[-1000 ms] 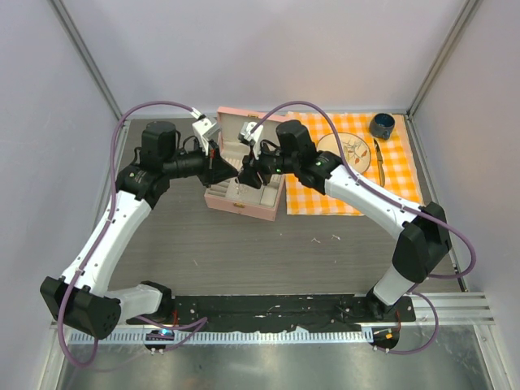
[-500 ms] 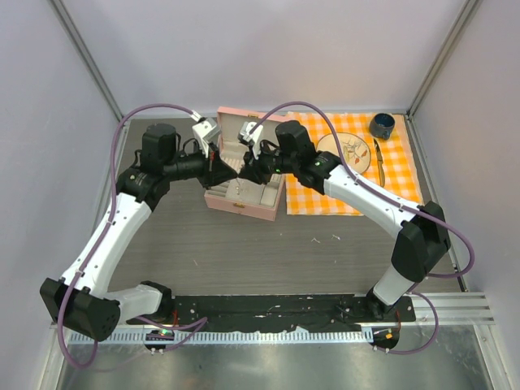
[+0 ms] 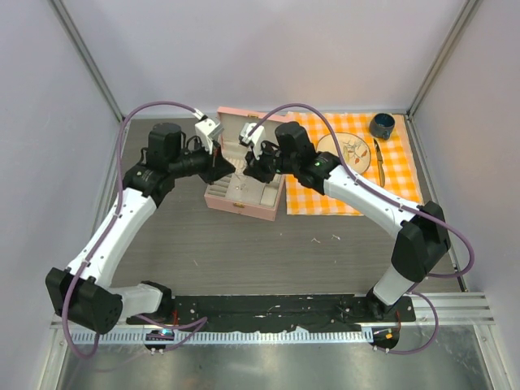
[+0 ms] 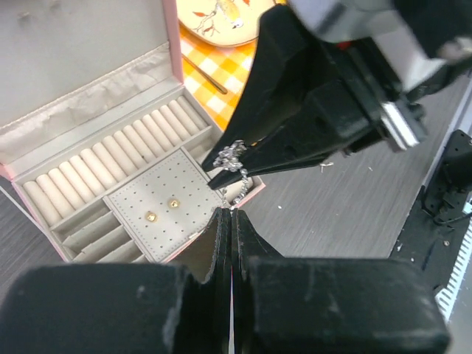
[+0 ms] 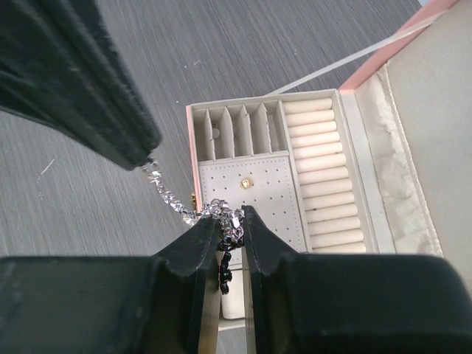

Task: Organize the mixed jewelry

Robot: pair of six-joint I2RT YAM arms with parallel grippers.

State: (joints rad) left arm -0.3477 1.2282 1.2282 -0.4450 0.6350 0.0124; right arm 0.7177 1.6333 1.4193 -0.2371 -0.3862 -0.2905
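Observation:
A thin silvery chain [image 4: 238, 175] is stretched in the air between my two grippers, above the front of the open pink case [image 3: 244, 206]. My left gripper [image 4: 232, 211] is shut on the chain's upper end. My right gripper [image 5: 225, 219] is shut on a bunched part of the chain [image 5: 168, 195], and a short tail hangs down between its fingers. In the top view the left gripper [image 3: 230, 168] and right gripper [image 3: 247, 171] nearly meet tip to tip. Two gold studs [image 4: 172, 203] sit on the case's dotted pad. A few tiny pale bits [image 3: 335, 237] lie on the table.
The case's lid [image 4: 81, 44] stands open behind rows of pale ring rolls [image 5: 324, 166]. To the right lies an orange checked cloth [image 3: 398, 175] with a plate [image 3: 349, 150], gold-coloured cutlery [image 3: 379, 158] and a dark cup [image 3: 382, 125]. Walls close in the left, back and right.
The right gripper's jaws have closed onto the chain. The right gripper has shifted slightly toward the back, and the left arm's elbow has moved right.

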